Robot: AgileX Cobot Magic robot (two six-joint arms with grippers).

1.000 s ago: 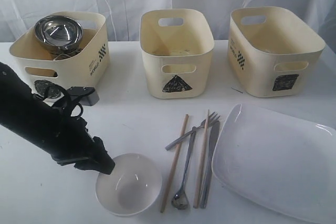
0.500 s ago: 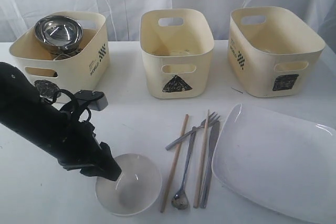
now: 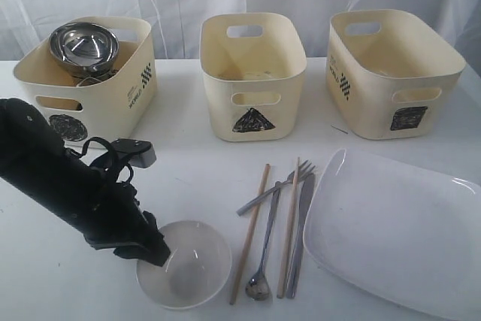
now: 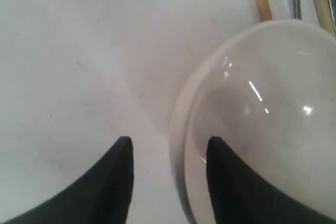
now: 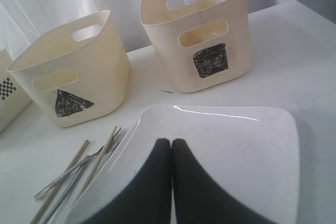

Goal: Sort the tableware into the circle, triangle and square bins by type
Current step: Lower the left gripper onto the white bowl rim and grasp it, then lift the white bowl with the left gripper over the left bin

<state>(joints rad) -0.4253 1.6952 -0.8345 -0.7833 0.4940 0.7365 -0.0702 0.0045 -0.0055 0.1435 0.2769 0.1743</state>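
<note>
We are at the grasp of the round white bowl, which sits on the white desk beside the steel and wooden cutlery. Our left hand is released, straddling its rim. Next, we judge: clench, lift, carry to the cream circle-marked bin. Our right hand is clenched, empty.

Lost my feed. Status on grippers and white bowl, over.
Left gripper open, straddling white bowl rim. Right gripper shut above square plate. Chopsticks close beside bowl.
</note>
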